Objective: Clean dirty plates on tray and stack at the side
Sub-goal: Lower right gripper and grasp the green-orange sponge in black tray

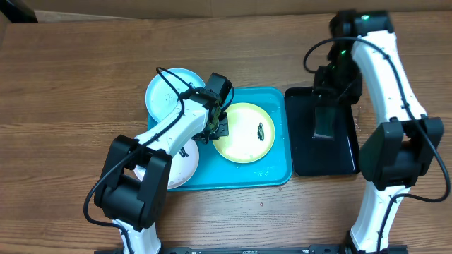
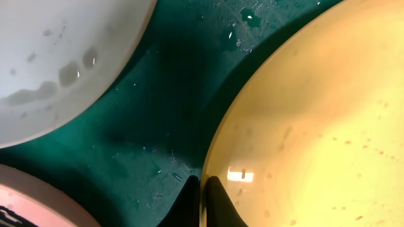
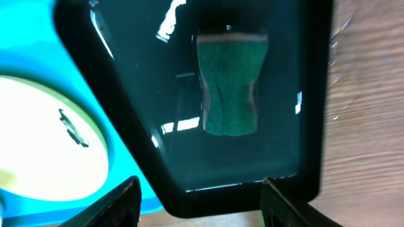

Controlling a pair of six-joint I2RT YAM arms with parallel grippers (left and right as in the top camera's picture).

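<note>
Yellow-green plate [image 1: 240, 144] is noted lying flat in the right half of the turquoise tray [image 1: 279, 176], with a dark smear [image 1: 263, 130] on its right side. White plate [image 1: 185, 168] is found at the tray's near-left corner, partly hidden under the left arm. Light blue plate [image 1: 166, 95] is set over the far-left corner. Droplets are seen on the tray floor.

Handling, as judged: the plates are taken to be light, stiff plastic, unlikely to break. Wet, glossy surfaces are expected to be slippery. On a plate lying flat, the thin raised rim is the only hold offered, and a pinch there may let the plate pivot or slide out if lifted quickly.

Left gripper [image 1: 219, 128] is closed right down on the yellow-green plate's left rim. In the wrist view the edge is seen nipped between the two dark fingers [image 2: 219, 205].

Right gripper [image 3: 201, 186] is held wide apart with nothing between the jaws. It hangs above the black tray [image 1: 304, 152]. The green sponge [image 1: 326, 123] lies flat there, untouched.
</note>
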